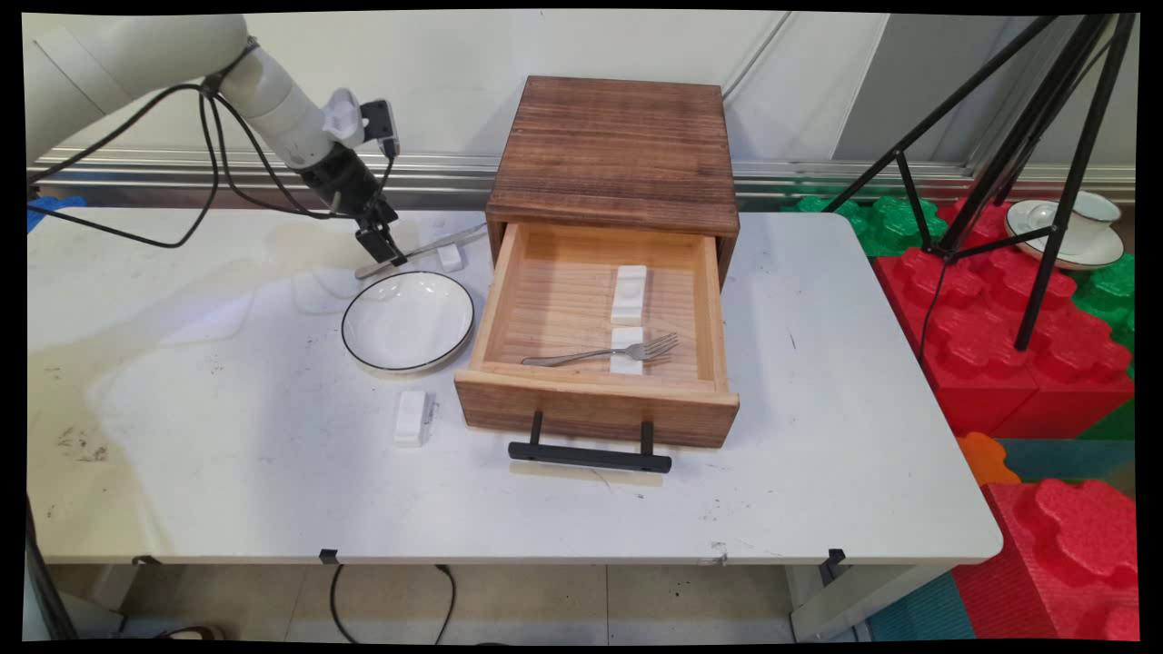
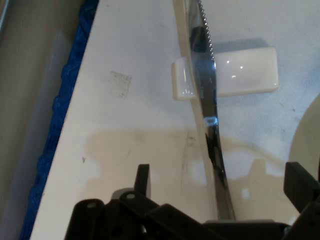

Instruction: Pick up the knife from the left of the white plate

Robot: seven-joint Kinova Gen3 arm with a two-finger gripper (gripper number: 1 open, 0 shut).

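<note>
**Gripper over a knife at the table's far side**

Nearest me, a small white rest (image 1: 412, 418) lies alone on the table (image 1: 227, 472), just left of the drawer's black handle (image 1: 589, 454). The drawer (image 1: 600, 404) is pulled well out of its wooden box (image 1: 618, 150); inside, a fork (image 1: 604, 353) lies crosswise with its tines propped on a white rest (image 1: 626, 351), and a second rest (image 1: 629, 292) sits bare behind it. These blocks look meant to keep cutlery lifted off the surface.

Left of the drawer stands a white plate (image 1: 408, 321) with a dark rim, nothing on it.

Just behind the plate, a knife (image 1: 420, 249) is laid across another rest (image 2: 252, 72), so its blade stands clear of the table. The gripper (image 1: 382, 245) hangs over the knife's near end. In the hand view its fingers (image 2: 142, 181) stand wide apart with the knife (image 2: 215, 150) running between them, not pinched; I cannot tell whether they touch it.

Off to the right, a tripod (image 1: 1045, 182) stands on red foam blocks (image 1: 999, 363), beside a cup and saucer (image 1: 1068, 232).
</note>
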